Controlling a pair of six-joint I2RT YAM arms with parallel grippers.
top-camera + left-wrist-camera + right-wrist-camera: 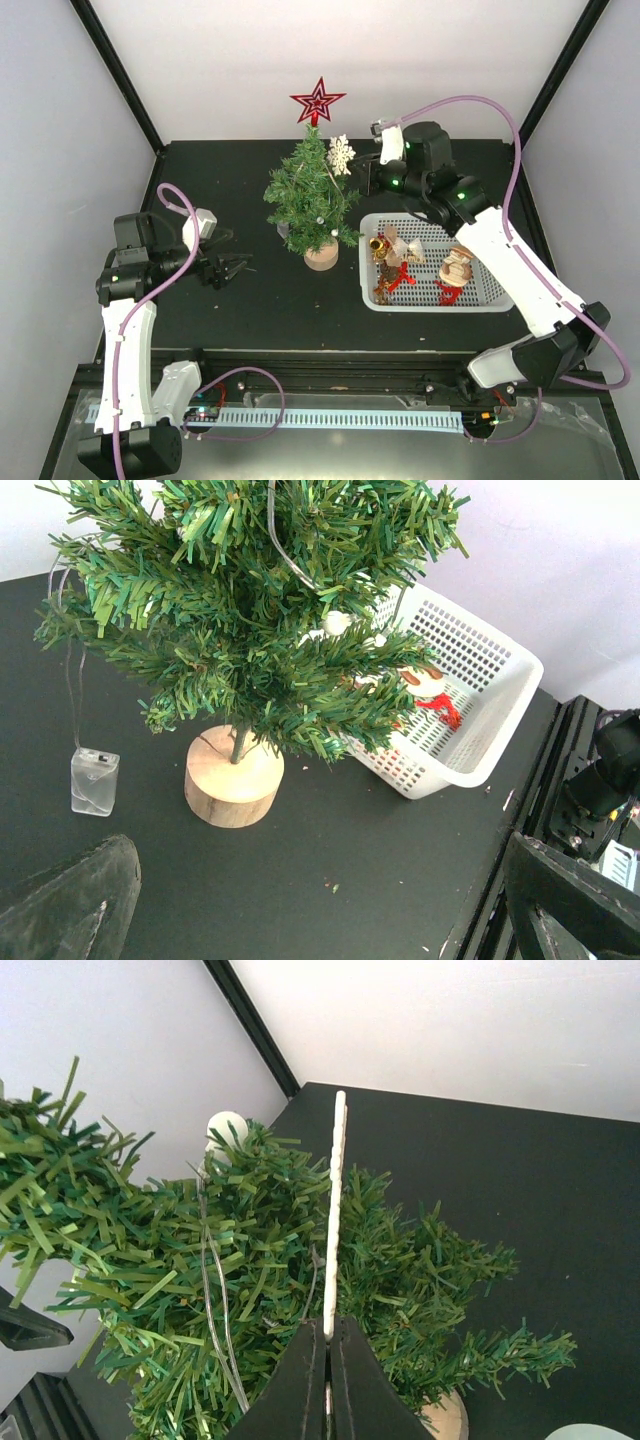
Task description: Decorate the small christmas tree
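The small christmas tree [312, 200] stands mid-table on a round wooden base [321, 257], with a red star [317, 101] on top and a thin light wire through its branches. My right gripper [362, 172] is shut on a flat white snowflake ornament [341, 153] and holds it against the tree's upper right side. In the right wrist view the snowflake [335, 1210] shows edge-on above the closed gripper [328, 1332], over the branches [200, 1260]. My left gripper [235, 268] is open and empty, low, left of the tree. The left wrist view shows the tree [260, 610] and base [233, 783].
A white basket [500, 300] right of the tree holds several ornaments, among them a gold bell [378, 243] and a red-and-white figure [457, 270]. It also shows in the left wrist view [490, 690]. A clear battery box [94, 780] lies left of the base.
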